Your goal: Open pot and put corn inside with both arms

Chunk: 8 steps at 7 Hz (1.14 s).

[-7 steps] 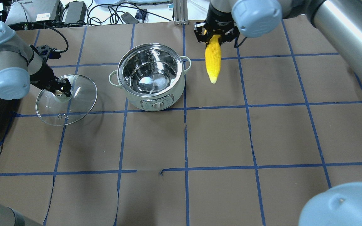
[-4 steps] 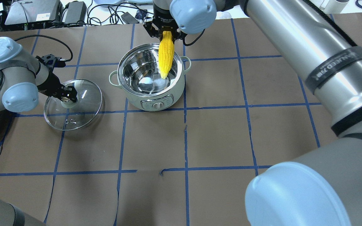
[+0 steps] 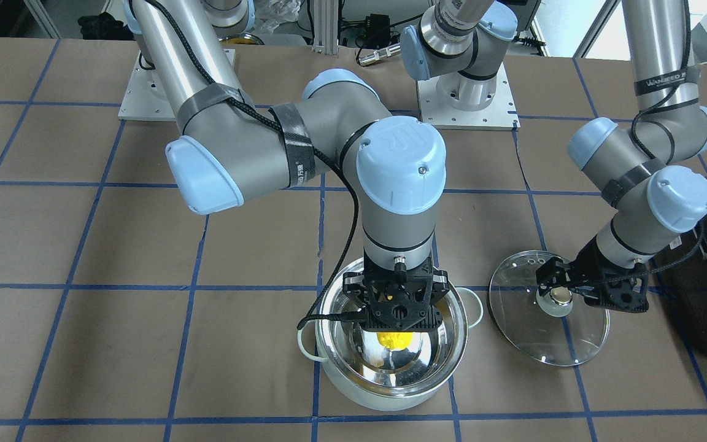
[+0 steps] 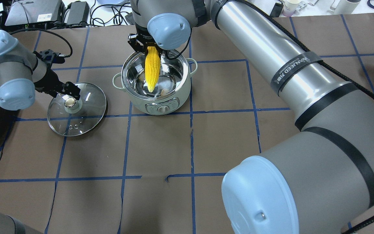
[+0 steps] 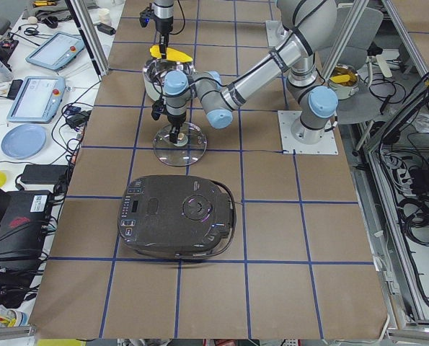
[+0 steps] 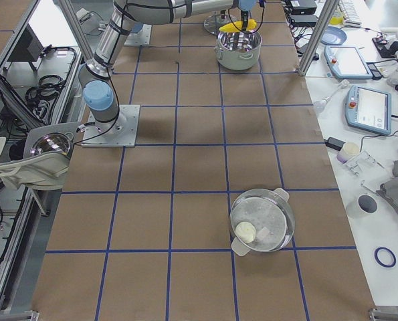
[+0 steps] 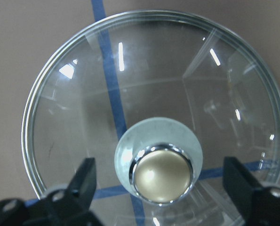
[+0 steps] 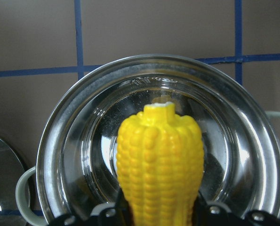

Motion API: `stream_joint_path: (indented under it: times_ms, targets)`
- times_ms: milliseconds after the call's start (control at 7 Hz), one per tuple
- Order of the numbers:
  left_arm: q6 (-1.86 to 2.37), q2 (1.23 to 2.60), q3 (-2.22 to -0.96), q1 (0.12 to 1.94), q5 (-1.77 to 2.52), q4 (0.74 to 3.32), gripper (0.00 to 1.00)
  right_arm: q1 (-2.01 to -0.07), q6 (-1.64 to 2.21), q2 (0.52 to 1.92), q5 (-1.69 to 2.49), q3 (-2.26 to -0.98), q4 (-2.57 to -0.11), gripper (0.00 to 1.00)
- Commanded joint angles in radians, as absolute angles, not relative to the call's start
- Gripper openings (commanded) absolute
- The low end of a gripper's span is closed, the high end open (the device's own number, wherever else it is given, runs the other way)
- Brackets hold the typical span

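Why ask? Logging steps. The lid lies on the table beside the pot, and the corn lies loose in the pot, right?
No: the corn is held by the right gripper, hanging tip-down over the pot, per the overhead view. The lid does lie beside it.

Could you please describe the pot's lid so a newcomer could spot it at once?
Find the mint-white pot on the brown gridded table. Beside it, on the robot's left, the lid lies flat under the left gripper. It alone is a clear glass disc with a shiny knob.
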<state>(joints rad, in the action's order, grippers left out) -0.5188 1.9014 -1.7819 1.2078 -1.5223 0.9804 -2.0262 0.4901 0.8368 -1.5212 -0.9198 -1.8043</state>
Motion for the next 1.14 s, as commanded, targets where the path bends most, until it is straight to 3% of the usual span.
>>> stream_joint_path:
  times_ms: [0,143,714,1000]
  targets:
    - [-0.482,1.838,-1.576,1.253,-1.520,1.333,1.00,-2.029,0.488,0.816,-1.514,-0.914,-1.807,0.62]
    - [-0.422,1.810,-1.516,1.293,-1.517,1.436,1.00,-2.029,0.488,0.816,-1.514,-0.925,-1.853,0.96]
    - [-0.055,1.663,-1.434,1.504,-1.529,1.575,1.00,-2.037,0.479,0.863,-1.516,-1.005,-1.913,1.00]
    - [-0.029,1.641,-1.440,1.557,-1.583,1.575,1.00,-1.987,0.366,0.963,-1.526,-1.046,-1.843,1.00]
